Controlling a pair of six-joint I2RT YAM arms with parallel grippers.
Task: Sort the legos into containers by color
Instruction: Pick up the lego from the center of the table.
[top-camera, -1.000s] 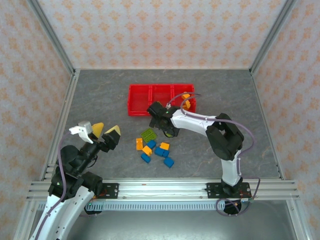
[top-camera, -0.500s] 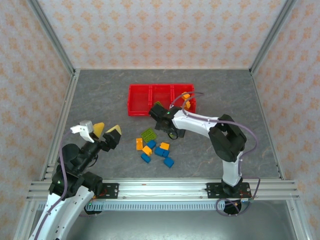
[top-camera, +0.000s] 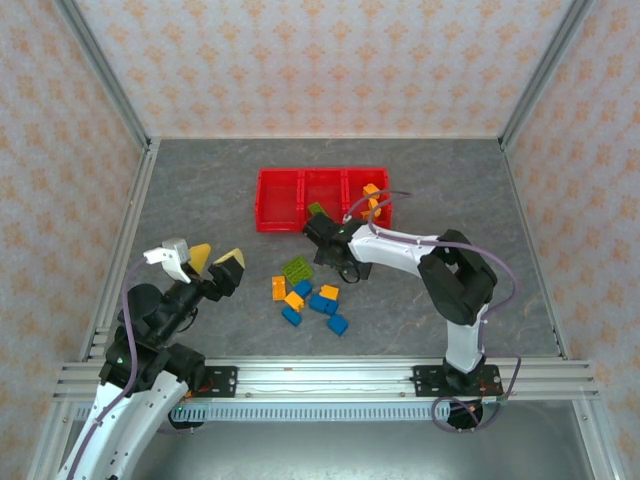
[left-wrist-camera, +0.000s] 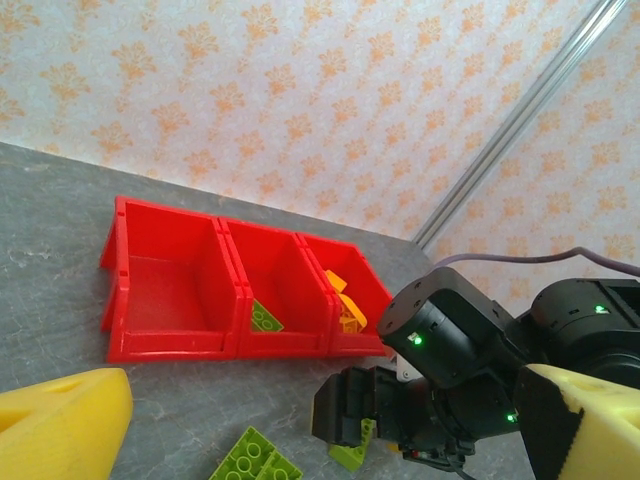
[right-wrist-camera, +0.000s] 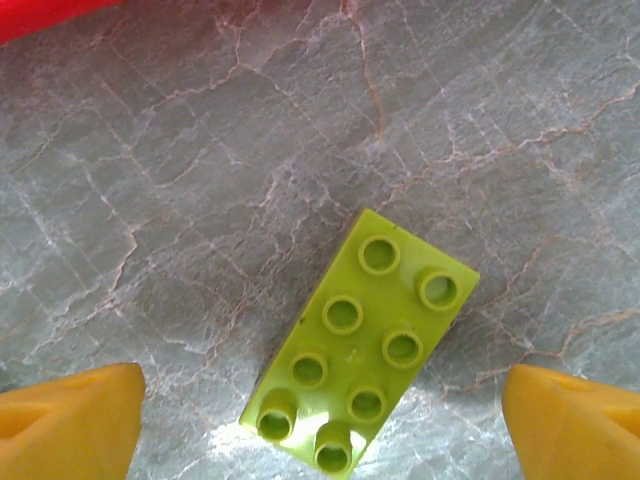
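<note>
**One lime brick is coming between the right claw's fingers**

Over the last second the right gripper (right-wrist-camera: 322, 418) is sliding a little away from the red tray (top-camera: 275, 200), toward the near side of the table (top-camera: 200, 190). It is also beginning to narrow, though it is still standing wide. By moving off, it is uncovering a small lime piece (top-camera: 316, 208) in the middle compartment, which its head was hiding before. I am judging that a pick is starting, and that this brick is going to join the lime piece there.

The right wrist view is giving what the top view is not. A lime two-by-four brick (right-wrist-camera: 360, 350) is lying flat on the table, studs up and turned diagonally. A yellow fingertip (right-wrist-camera: 70, 415) is waiting on each side of it, apart from it and not touching.

The left wrist view is looking into the tray from the side, with orange bricks (left-wrist-camera: 345, 300) lying in the right-hand compartment. From above, the other loose bricks (top-camera: 320, 303), blue, orange and green, are still lying on the table in front of the red tray.

The left gripper (top-camera: 212, 262) is hanging fully wide and holding nothing, unchanged.
</note>
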